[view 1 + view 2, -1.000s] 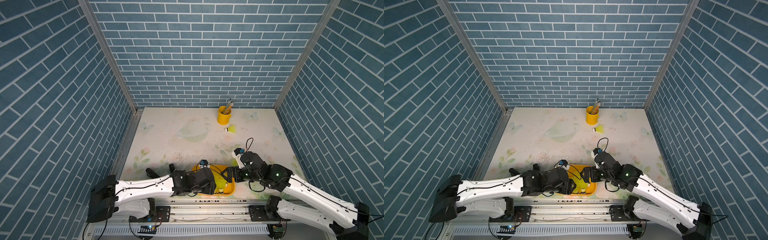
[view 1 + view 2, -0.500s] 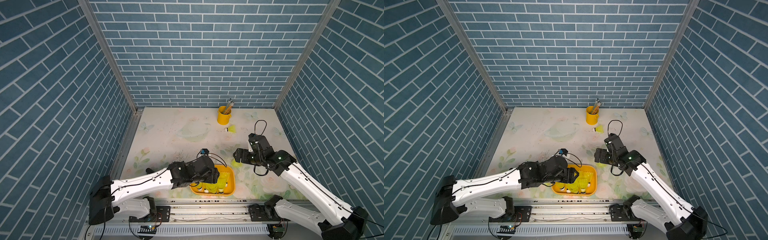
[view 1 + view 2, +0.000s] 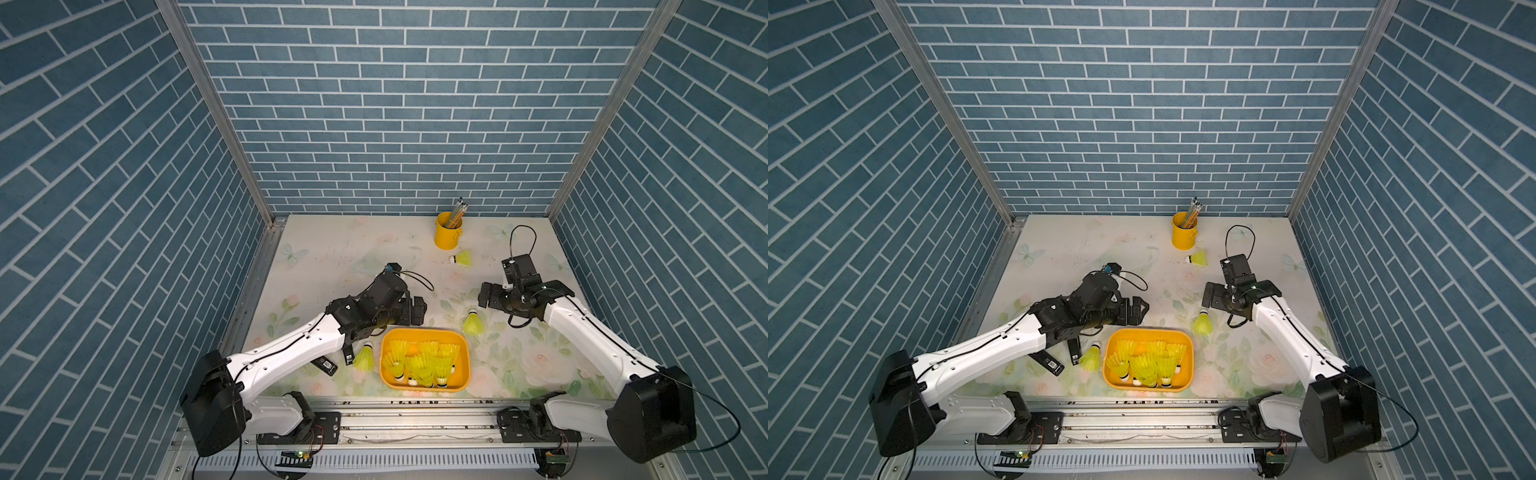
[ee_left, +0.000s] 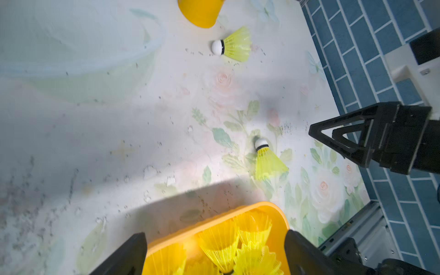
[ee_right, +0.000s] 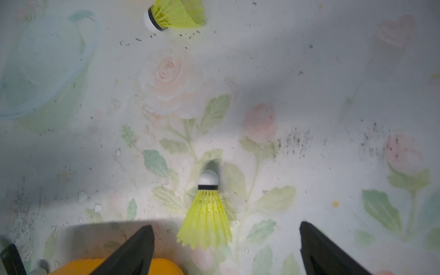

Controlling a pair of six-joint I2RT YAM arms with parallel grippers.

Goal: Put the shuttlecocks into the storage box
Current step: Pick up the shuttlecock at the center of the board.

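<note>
The orange-yellow storage box (image 3: 424,331) sits near the table's front edge and holds several neon shuttlecocks (image 3: 419,365). Three shuttlecocks lie loose: one just left of the box (image 3: 365,358), one by its far right corner (image 3: 473,323), one near the pencil cup (image 3: 462,258). My left gripper (image 3: 417,311) hovers open behind the box's far rim; in the left wrist view its gripper (image 4: 214,238) frames the box (image 4: 214,220) and holds nothing. My right gripper (image 3: 486,294) is open and empty, above the right-hand shuttlecock (image 5: 207,214), which lies just ahead of the gripper (image 5: 226,227).
A tall yellow pencil cup (image 3: 449,230) stands at the back. Two small black tags (image 3: 324,366) lie on the table under my left arm. Blue brick walls close in three sides, and a metal rail (image 3: 415,419) runs along the front.
My left gripper has opened, lifted out of the box and drawn back behind its far rim. My right arm has pulled away from the box to the back right.
</note>
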